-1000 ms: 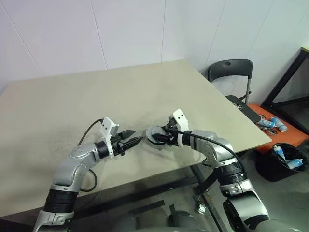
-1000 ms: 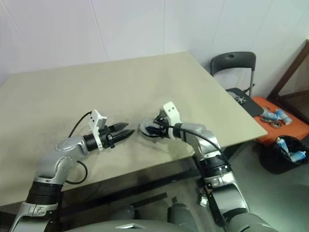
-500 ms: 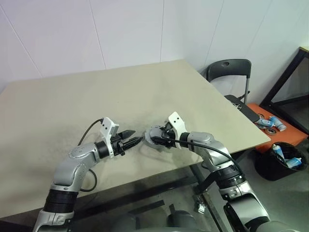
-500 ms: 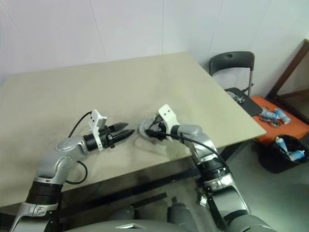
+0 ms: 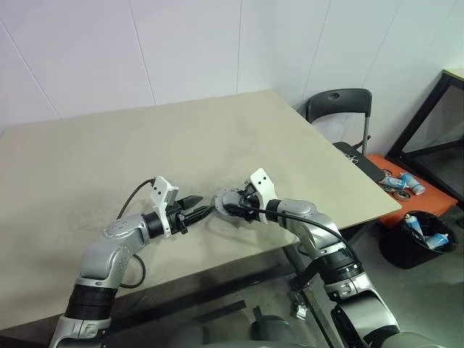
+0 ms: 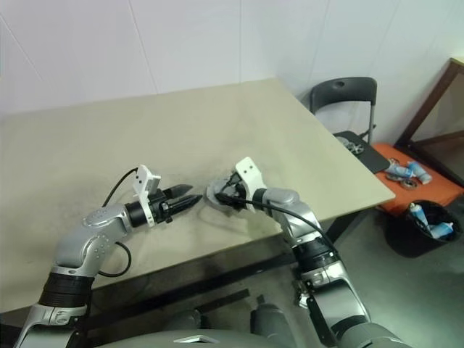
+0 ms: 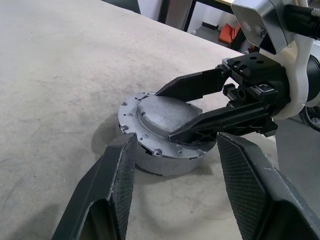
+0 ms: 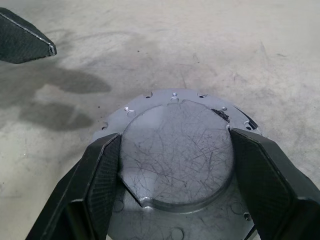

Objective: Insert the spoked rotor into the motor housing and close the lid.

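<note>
1. Grey metal lid (image 8: 177, 150) sits flat on top of the motor housing (image 7: 162, 160) – both rest on the beige table (image 5: 109, 159), near its front edge, roughly mid-width.
2. Lid surface is scratched, with a raised round centre and small holes along the flange; notched edge visible in the right wrist view.
3. Housing shows as a short silver-grey round body under the lid; windings not visible, and I cannot tell from these views where the spoked rotor is.
4. Right gripper (image 7: 172, 115) – fingers apart, straddling the raised centre of the lid, one finger (image 8: 97, 185) on each side. Whether the tips press on the metal or hang just over it, cannot tell.
5. Right gripper comes at the lid from about 3 o'clock in the head view, pointing left and slightly down.
6. Left gripper (image 5: 199, 205) – fingers apart, nothing between them, tips just beside the housing at about 9 o'clock, not touching it.
7. Left wrist view: its two black fingers (image 7: 117, 185) frame the housing, with the right gripper's fingers lying across the lid beyond.
8. Off the table at about 2 o'clock: dark folding chair (image 5: 341, 109), orange mat (image 5: 406, 192) with small bottles, black bin (image 5: 420, 239).
</note>
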